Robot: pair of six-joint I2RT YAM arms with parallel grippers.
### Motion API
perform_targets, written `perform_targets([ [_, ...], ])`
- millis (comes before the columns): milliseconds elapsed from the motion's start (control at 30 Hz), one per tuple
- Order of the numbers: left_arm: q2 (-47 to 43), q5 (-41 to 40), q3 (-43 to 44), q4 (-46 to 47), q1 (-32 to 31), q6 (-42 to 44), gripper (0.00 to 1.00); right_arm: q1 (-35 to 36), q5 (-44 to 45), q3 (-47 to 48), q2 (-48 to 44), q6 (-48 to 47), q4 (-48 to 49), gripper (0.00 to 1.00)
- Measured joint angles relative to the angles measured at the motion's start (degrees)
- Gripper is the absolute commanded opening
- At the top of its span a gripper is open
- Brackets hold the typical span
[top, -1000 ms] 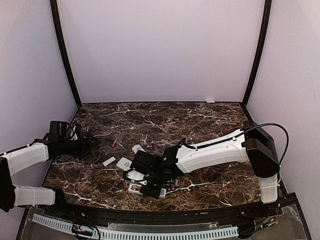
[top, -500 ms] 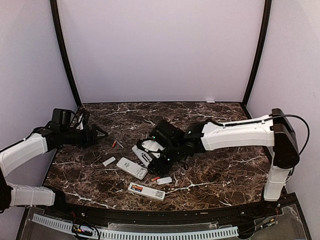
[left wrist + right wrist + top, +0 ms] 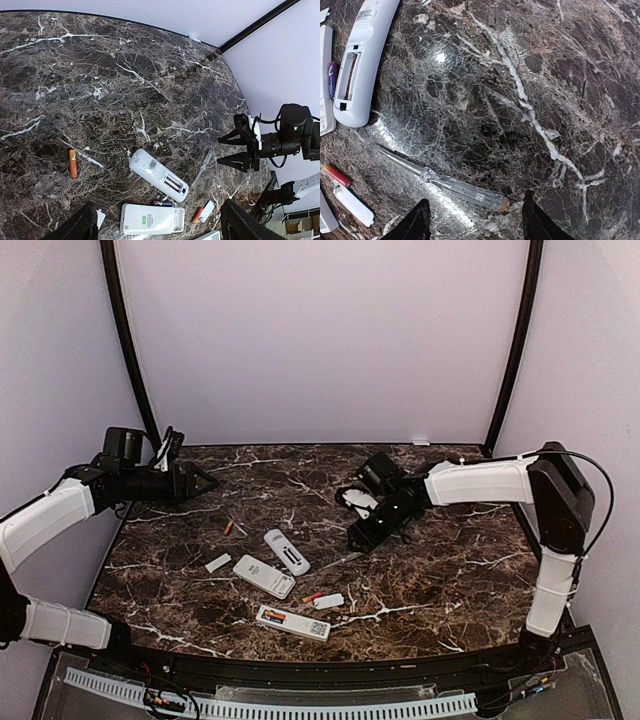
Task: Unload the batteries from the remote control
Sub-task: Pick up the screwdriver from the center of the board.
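Both agape, empty, above the table point(image 3: 450, 580): left gripper point(image 3: 205, 482), right gripper point(image 3: 225, 151). Loose batteries point(image 3: 73, 163) lie by the remotes point(image 3: 159, 175); nearest remote point(image 3: 292, 623) seems loaded. Between extractions; next we pry those cells out.

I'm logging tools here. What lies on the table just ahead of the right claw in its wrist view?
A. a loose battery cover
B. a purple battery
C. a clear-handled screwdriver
C: a clear-handled screwdriver lies there, its butt end between the fingers of the open right claw.
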Motion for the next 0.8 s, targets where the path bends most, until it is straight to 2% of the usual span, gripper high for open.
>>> perform_targets([
  [200, 0.68, -1.36, -0.59, -0.33, 0.22, 0.44, 0.84, -0.7, -3.06, 1.92, 3.28, -5.31, -0.2, 0.58],
  [567, -1.09, -6.45, -0.94, -1.18, 0.26, 3.43, 0.84, -0.52, -2.99, 1.77, 6.16, -7.76, -0.04, 0.58],
  [800, -1.62, -8.61, -0.94, -2.12, 0.28, 5.29, 0.84, 2.54, -0.9, -0.33, 5.64, -7.41, 1.53, 0.47],
])
